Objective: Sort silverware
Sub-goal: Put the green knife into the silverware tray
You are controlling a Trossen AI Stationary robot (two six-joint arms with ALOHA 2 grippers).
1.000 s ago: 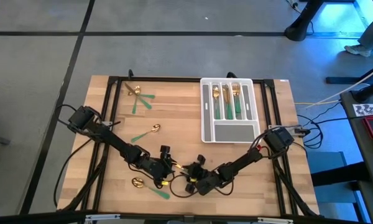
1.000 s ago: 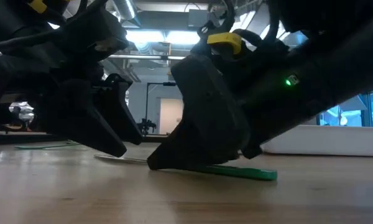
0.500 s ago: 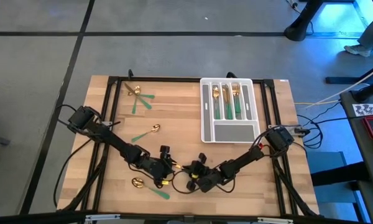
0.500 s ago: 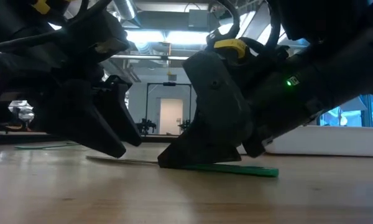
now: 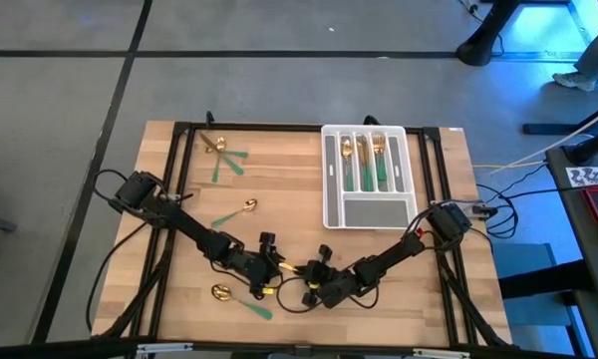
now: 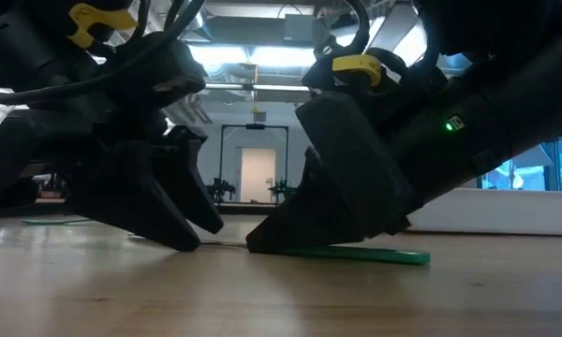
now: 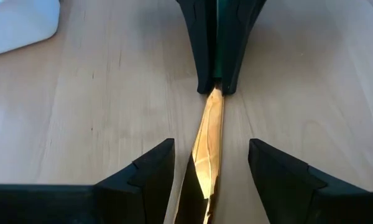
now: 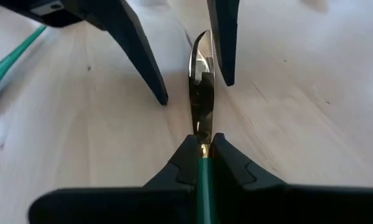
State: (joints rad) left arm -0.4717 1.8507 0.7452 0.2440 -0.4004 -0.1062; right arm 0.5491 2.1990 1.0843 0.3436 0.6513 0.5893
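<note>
right gripper [image 8: 202,149] jaws clamp knife [image 8: 201,93] handle; left gripper [image 7: 211,165] jaws wide, straddling blade

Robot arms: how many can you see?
2. The left arm reaches in from the left side and the right arm from the right; their jaws meet at one knife.

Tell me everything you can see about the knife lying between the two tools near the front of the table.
The knife has a shiny gold blade and a slim green handle. It lies flat on the wooden table, near the front edge. The right tool is shut on the handle just behind the blade. The left tool stands open, a finger on either side of the blade's tip without clearly touching it. The metal looks polished and mirrors the dark fingers.
</note>
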